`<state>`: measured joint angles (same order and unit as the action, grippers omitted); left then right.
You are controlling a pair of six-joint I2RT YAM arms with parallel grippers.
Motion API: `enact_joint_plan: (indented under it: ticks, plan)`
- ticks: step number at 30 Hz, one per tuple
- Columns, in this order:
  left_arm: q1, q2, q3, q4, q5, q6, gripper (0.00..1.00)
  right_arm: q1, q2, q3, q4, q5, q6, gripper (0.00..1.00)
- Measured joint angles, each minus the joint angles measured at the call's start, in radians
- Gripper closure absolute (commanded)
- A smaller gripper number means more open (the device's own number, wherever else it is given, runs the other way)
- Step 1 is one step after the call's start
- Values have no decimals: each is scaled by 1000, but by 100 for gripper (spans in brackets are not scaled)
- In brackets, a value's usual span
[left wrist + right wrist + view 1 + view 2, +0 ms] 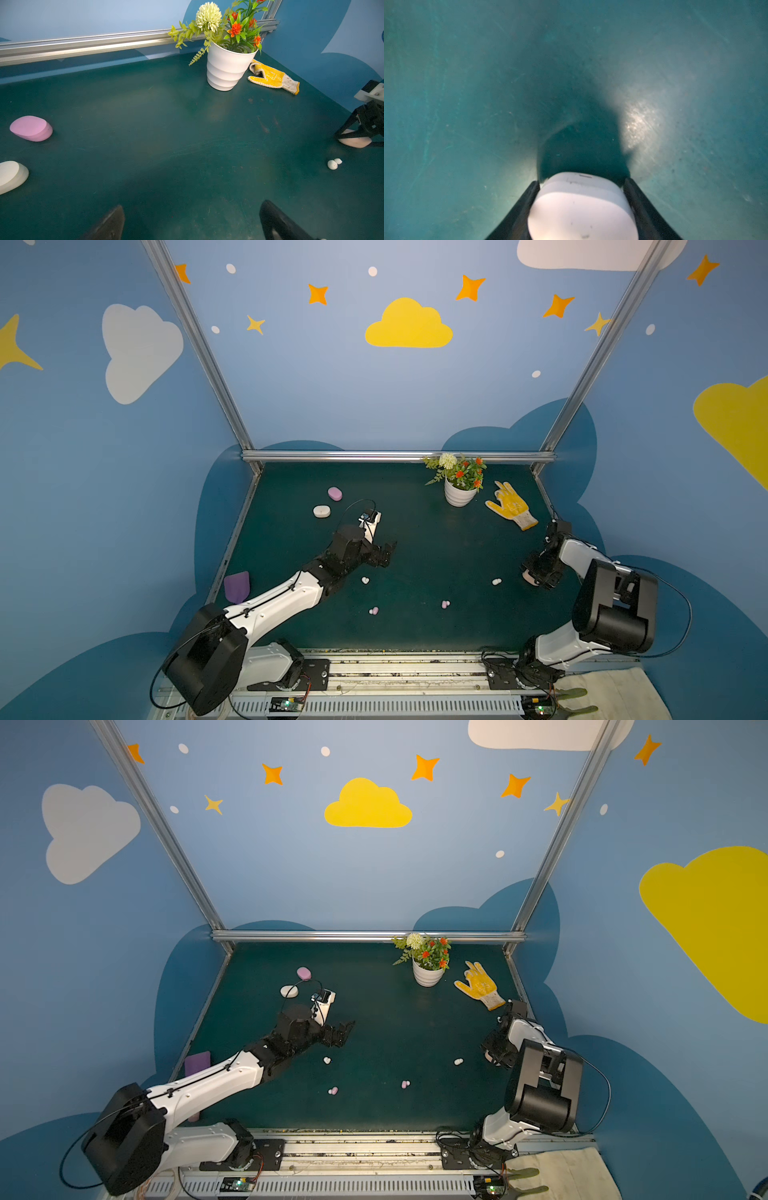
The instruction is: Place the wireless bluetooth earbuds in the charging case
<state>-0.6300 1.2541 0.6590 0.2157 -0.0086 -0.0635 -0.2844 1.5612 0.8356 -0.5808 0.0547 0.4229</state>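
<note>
- Nothing was in yet: we saw the earbuds (496,581) lying loose on the counter (415,531).
- Our right tool (581,182) was clamped on a shut pale case (581,207); our left tool (388,553) hung wide apart, empty.

Earbuds (445,604) lie loose in pairs; peach case (581,207), lilac case (334,493), white case (321,511) all closed.

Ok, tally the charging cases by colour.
pink case: 1
white case: 1
peach case: 1, gripped in the right tool
Total: 3
</note>
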Motion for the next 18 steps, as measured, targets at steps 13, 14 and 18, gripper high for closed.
enact_joint_plan:
  ticks: [13, 14, 18]
  plan:
    - [2, -1, -1, 0, -13, 0, 0, 0, -13, -2, -11, -34, -2, 22]
    - [2, -1, -1, 1, -14, 0, 0, 0, -21, -2, -16, -37, -2, 21]
    - [2, -1, -1, 0, -24, -1, 0, 0, -53, -1, -37, -41, -2, 20]
